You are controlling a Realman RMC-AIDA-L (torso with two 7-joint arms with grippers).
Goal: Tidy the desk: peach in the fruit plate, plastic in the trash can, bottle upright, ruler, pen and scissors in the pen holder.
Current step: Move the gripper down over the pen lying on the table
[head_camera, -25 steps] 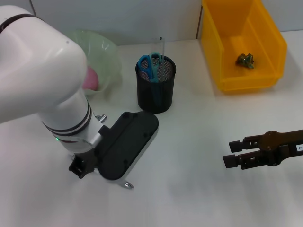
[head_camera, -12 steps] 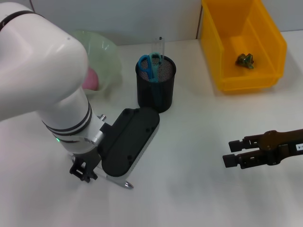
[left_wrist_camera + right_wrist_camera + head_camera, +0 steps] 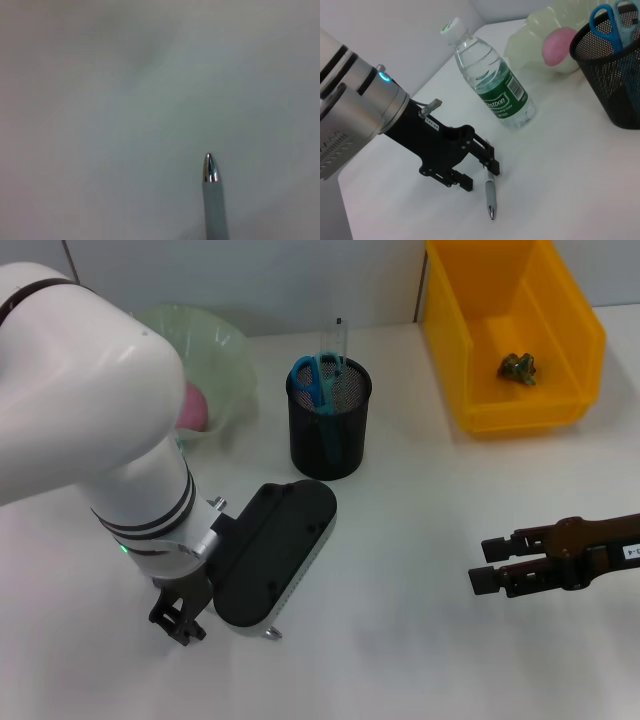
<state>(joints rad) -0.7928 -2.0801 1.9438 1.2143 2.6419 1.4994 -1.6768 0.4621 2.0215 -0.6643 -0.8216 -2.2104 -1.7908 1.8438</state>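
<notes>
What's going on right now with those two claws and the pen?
Left gripper low over pen, open. Right gripper parked, open. Pen flat on desk, nothing blocking.

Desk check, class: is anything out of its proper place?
Only the pen: it lies flat on the desk under the left gripper, not in the pen holder. The bottle stands upright.

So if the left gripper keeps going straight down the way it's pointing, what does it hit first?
Most likely the pen, which lies on the desk right at the left gripper, between its open jaws. Depth is hard to judge, but nothing else lies in that line.
</notes>
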